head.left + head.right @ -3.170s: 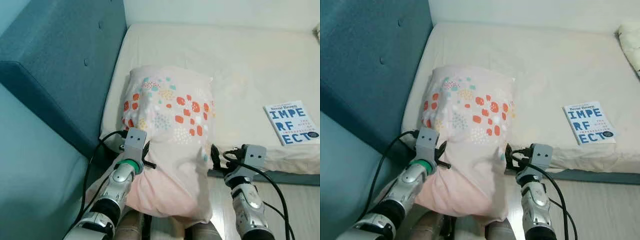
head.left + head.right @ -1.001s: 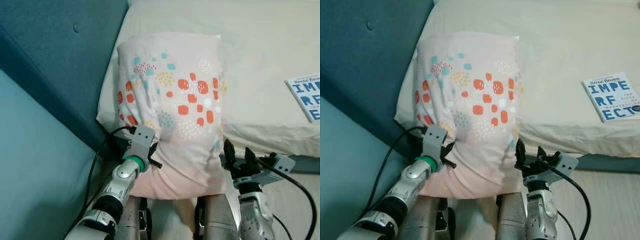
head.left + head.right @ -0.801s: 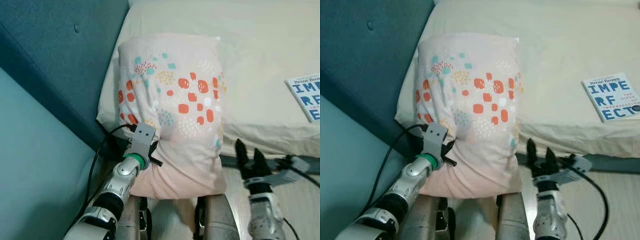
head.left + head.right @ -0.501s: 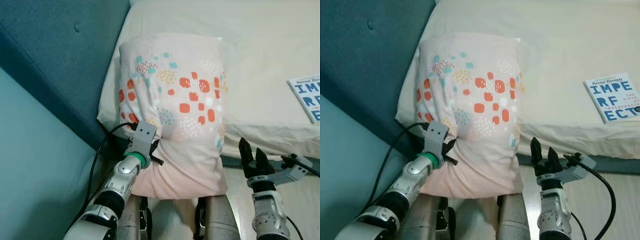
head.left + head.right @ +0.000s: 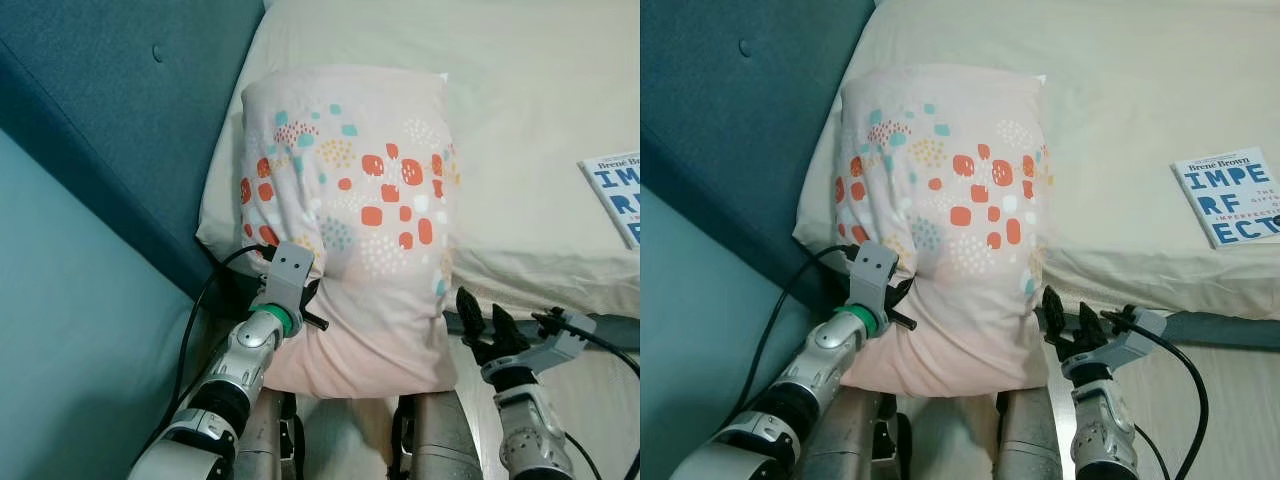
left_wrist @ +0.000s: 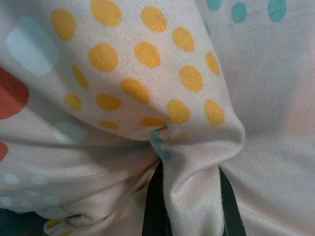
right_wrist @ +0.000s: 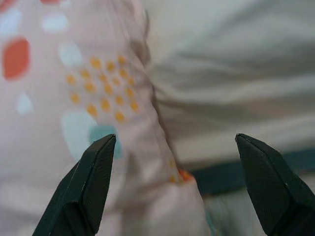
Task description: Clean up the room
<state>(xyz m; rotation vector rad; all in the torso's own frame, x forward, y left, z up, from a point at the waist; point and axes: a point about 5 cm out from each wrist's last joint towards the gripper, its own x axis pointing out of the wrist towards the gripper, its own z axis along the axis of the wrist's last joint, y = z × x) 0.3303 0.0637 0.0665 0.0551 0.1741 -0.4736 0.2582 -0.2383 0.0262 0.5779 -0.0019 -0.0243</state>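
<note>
Left gripper (image 6: 189, 206) pinched tight on a fold of the soft pale-pink pillow with orange, teal and yellow spots (image 5: 350, 220), black fingers (image 6: 153, 206) pressing the cloth from both sides, at the pillow's lower left edge. Right gripper (image 5: 483, 327) spread wide, holding nothing, just off the pillow's lower right corner and near it, fingertips (image 7: 93, 172) framing that corner and the cream bedsheet (image 5: 1120, 90). Pillow standing on end, upper half leaning onto the cream mattress, lower half hanging over the mattress edge in front of the robot's legs. Teal padded headboard (image 5: 110, 130) just beside the pillow's left side. White paperback book with blue lettering (image 5: 1234, 201) lying flat on the mattress, well apart to the pillow's right.
</note>
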